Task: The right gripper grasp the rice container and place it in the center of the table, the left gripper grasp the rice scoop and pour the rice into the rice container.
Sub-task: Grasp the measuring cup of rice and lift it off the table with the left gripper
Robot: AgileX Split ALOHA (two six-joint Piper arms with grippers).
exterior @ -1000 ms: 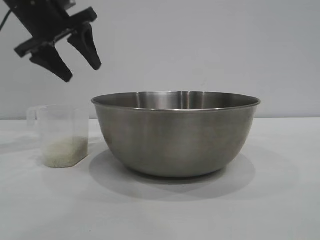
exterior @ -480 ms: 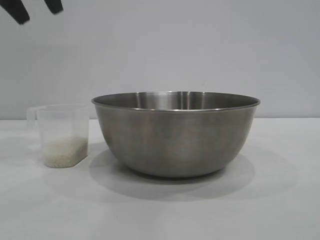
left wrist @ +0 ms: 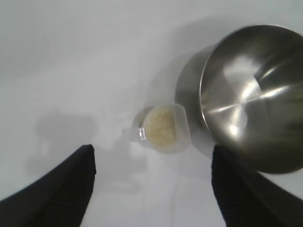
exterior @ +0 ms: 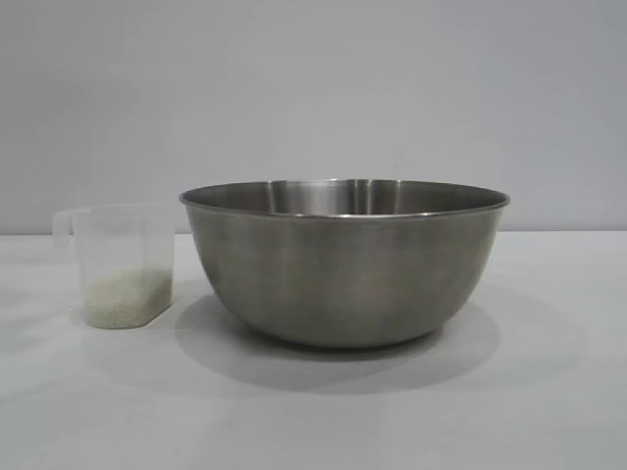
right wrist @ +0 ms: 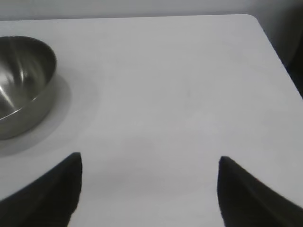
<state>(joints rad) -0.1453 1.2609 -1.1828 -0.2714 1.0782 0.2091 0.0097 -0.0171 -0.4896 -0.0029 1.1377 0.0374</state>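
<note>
The rice container (exterior: 345, 262), a large steel bowl, stands in the middle of the white table (exterior: 549, 392); it also shows in the left wrist view (left wrist: 253, 97) and the right wrist view (right wrist: 21, 82). Just left of it stands the rice scoop (exterior: 120, 262), a clear cup holding rice (exterior: 125, 296) in its bottom. From high above, the left wrist view looks down on the rice scoop (left wrist: 162, 127). My left gripper (left wrist: 152, 151) is open and empty, well above the scoop. My right gripper (right wrist: 149, 158) is open and empty over bare table, away from the bowl. Neither gripper appears in the exterior view.
The table's far edge and rounded corner (right wrist: 253, 19) show in the right wrist view, with a dark gap beyond. A plain grey wall (exterior: 313, 88) stands behind the table.
My left gripper, above the scoop a second ago, has risen up and left out of the exterior view. The scoop and bowl have stayed still.
</note>
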